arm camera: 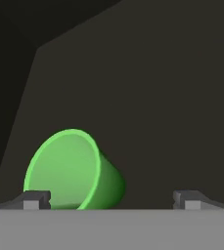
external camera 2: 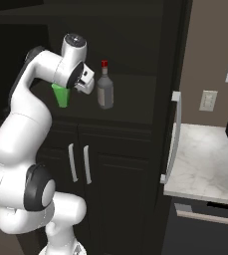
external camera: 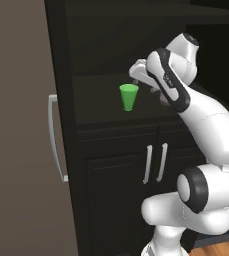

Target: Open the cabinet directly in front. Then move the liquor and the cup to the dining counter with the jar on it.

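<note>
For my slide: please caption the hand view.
Open gripper nearing green cup inside dark cabinet.

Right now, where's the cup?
The cup stands upright on the open cabinet's shelf, above the paired lower doors. In the right base view it is left of the liquor, partly behind the arm.

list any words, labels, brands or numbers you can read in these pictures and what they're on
None can be read.
The liquor bottle shows a pale label band, but no lettering resolves.
The cup, the cabinet doors and the gripper carry no visible markings.
</note>
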Robot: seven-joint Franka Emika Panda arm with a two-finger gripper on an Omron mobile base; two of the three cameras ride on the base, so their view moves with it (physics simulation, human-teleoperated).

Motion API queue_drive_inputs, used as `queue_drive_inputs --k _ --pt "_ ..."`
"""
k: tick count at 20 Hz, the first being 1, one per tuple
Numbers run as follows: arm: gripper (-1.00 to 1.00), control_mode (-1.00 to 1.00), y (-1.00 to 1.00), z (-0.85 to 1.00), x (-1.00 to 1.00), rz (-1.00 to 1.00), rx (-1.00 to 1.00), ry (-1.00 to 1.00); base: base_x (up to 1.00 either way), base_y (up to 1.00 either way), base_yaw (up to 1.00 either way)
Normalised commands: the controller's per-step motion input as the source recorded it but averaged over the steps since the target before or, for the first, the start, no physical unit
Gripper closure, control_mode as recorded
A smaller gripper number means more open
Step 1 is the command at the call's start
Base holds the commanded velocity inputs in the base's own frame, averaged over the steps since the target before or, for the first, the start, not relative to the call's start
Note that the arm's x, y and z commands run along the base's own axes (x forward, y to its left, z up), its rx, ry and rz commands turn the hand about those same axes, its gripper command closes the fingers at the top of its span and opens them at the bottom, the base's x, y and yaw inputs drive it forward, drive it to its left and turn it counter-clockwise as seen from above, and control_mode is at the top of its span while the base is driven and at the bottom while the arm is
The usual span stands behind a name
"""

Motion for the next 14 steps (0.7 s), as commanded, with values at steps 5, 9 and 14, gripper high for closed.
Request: queue_drive_inputs --k 5,9,14 --pt "-1.0 -1.0 0.11 -0.04 0.0 0.03 -0.08 0.06 0.0 0.0 0.0" --pt "-1.0 -1.0 0.11 -0.01 0.01 0.0 -0.05 0.07 0.0 0.0 0.0" --pt "-1.0 -1.0 0.02 -0.01 0.0 0.0 -0.03 0.02 0.0 0.0 0.0"
